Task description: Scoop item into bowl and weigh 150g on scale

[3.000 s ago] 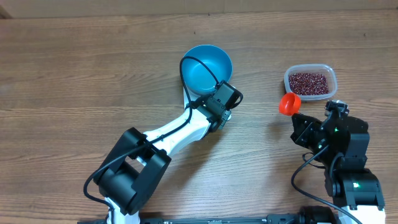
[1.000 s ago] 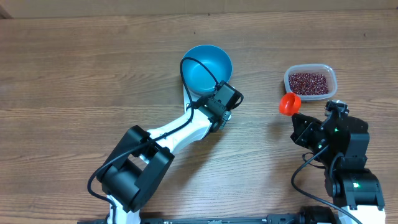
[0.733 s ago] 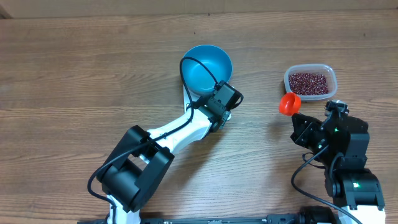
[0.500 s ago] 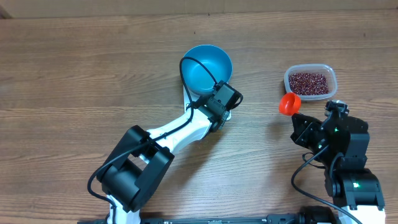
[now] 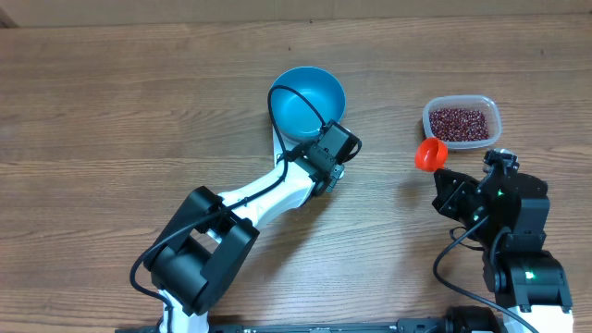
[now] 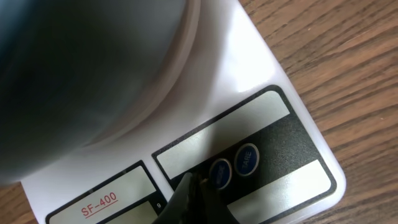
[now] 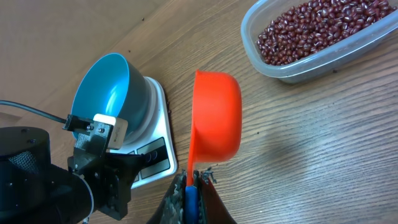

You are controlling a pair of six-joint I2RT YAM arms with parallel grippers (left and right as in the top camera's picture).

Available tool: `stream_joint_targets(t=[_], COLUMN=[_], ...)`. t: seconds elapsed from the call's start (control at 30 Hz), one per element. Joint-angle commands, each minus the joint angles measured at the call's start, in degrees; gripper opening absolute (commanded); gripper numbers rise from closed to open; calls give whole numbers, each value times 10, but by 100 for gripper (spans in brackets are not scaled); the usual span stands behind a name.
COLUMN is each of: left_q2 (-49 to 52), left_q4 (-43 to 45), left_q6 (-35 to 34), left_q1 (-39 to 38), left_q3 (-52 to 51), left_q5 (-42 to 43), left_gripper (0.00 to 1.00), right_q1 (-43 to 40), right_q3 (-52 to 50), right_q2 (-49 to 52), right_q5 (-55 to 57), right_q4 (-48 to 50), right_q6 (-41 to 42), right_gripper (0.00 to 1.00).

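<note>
1. The beans [image 5: 460,122] [image 7: 317,28] lay in a loose maroon layer inside a clear tub [image 5: 495,113] [image 7: 292,71]. The tub stood near the worktop's [image 5: 111,111] right edge, in its far half.
2. The blue bowl [image 5: 301,106] [image 7: 102,87] stood on the white scale [image 5: 276,139] [image 6: 249,74] [image 7: 158,134] about midway between the left and right edges, nearer the far edge than the near one. The bowl covered most of the platform. Only the scale's button edge and its near corners showed past the bowl's rim.
3. A strip of bare wood lay between the scale and the tub, and the two stood well apart.
4. An orange scoop [image 5: 429,154] [image 7: 217,115] hung over that strip, just beside the tub's near-left corner and apart from the scale. Its contents could not be seen.
5. The right gripper [image 7: 191,186] [image 5: 446,182] was clamped on the scoop's handle, on the near side of the tub.
6. The left gripper [image 6: 194,193] [image 5: 330,148] had its fingers pressed together with nothing between them. Their tip was at the left of the two blue buttons [image 6: 233,167] on the scale's near edge, and whether it touched could not be told.
7. Wide bare wood ran from the scale to the left edge, and a narrower band ran along the far edge behind the bowl.
</note>
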Motion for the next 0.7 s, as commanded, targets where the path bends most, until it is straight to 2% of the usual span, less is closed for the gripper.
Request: stream_joint_targets(t=[0.0,0.13,0.27,0.67], left_q2=[9,9,9,9], left_q4=[-2,-2,-11,-14], left_q6=[10,6,-27,-24], left_q1=[3,3,3,3], left_q3=[-2,-2,-2,-2], left_q5=[10,6,-21,-15], left_gripper=[4,4,4,4], right_q1=[-4,-4,-4,-4], right_q3=[17,17,17,17], right_q2=[-4,-4,-4,-4], right_q5=[4,4,4,4], right_q4=[3,3,3,3], right_q6=[-5,-5,-5,-5], right_gripper=[4,4,4,4])
